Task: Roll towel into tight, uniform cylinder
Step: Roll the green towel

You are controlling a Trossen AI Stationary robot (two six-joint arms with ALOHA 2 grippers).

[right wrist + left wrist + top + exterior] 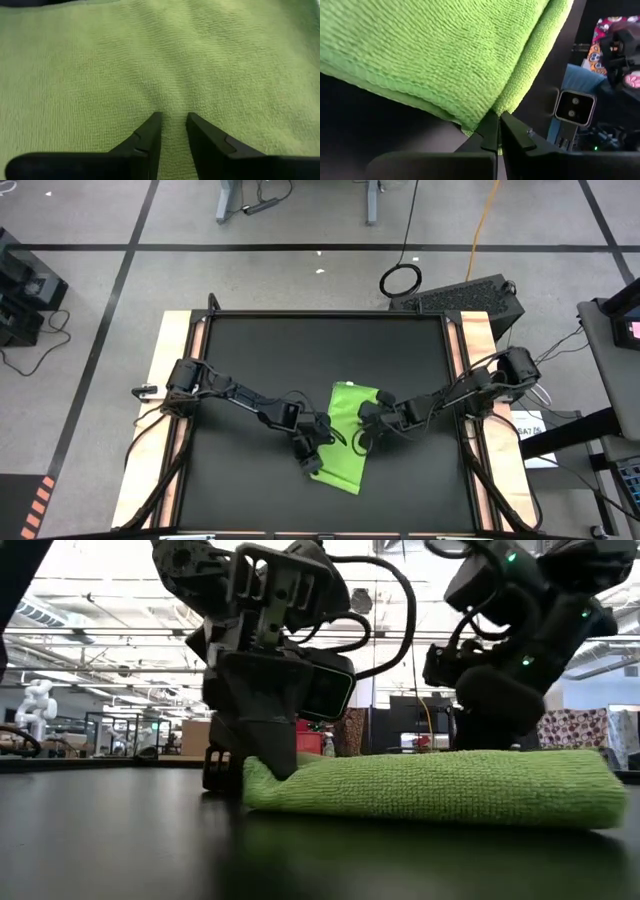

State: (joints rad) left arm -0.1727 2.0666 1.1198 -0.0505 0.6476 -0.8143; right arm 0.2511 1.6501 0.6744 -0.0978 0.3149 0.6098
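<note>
Left tool [498, 131] down low, fingers pressed together and pinching the towel [345, 440] right at its folded corner edge, cloth bunching just ahead of the tips. Right tool [173, 131] across from it, fingers spread a little, tips resting on the weave mid-cloth. The towel lies folded flat on the black bench [250, 350] between both tools. It looks soft, thin, light and limp, likely to sag; best gripped along an edge, both corners

Even overhead light (blurred background)
</note>
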